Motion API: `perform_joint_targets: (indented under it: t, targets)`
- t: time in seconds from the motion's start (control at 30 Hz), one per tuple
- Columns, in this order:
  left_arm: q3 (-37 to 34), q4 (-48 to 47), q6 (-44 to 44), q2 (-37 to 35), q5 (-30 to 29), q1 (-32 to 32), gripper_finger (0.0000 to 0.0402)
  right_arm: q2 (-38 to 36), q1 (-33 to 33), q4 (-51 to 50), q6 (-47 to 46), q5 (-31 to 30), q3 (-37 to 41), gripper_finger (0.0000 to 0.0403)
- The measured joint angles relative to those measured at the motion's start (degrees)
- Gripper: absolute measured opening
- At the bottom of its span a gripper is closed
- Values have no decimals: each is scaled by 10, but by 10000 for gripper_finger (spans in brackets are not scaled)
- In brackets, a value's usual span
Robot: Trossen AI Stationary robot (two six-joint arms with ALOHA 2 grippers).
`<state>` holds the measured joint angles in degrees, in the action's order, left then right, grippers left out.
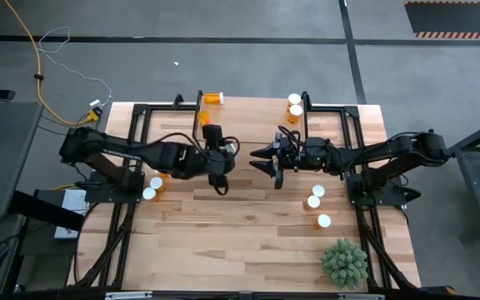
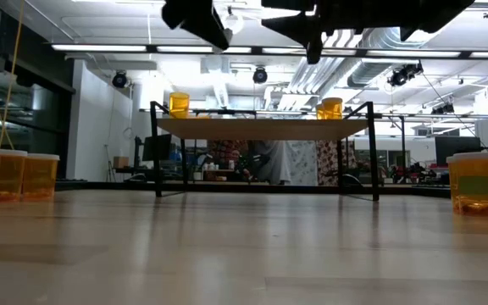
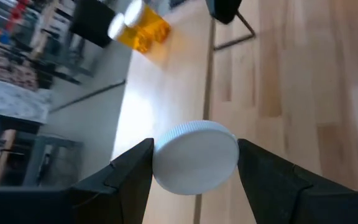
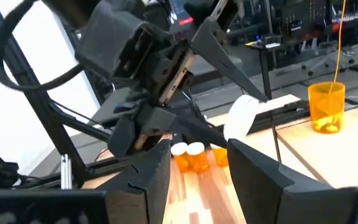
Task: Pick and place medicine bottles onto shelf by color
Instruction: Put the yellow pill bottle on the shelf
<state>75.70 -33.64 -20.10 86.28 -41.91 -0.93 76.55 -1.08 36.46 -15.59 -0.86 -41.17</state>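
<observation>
Left gripper [image 3: 194,163] | clamps white-capped pill bottle [image 3: 196,155], cap toward camera, above shelf [image 1: 248,107] front edge | right gripper [image 4: 197,163] | spread, empty, apparently just beside | bare tabletop [image 1: 240,242] below.

Wooden table [image 1: 248,225] — carries shelf [image 1: 248,104], medicine bottles [image 1: 317,200], green plant [image 1: 344,262]; shelf — bottles at both ends.
</observation>
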Motion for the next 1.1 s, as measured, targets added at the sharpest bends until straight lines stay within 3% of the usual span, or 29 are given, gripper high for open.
perform_joint_targets:
  t: [0.23,0.7,0.8,0.9,1.1]
  targets:
    - [-13,74,-11,0,-3,6,207,5,-1,-1,-12,-37,0,152]
    - [-13,80,-66,-3,55,17,207,8,0,5,-19,-26,0,152]
    - [-3,51,-75,-17,24,20,207,8,-1,-4,-10,-26,0,152]
    - [39,-33,-31,-22,32,40,207,8,-1,-7,-9,-25,0,152]
    - [174,-176,93,-7,129,134,207,8,-1,-13,-4,-24,0,152]
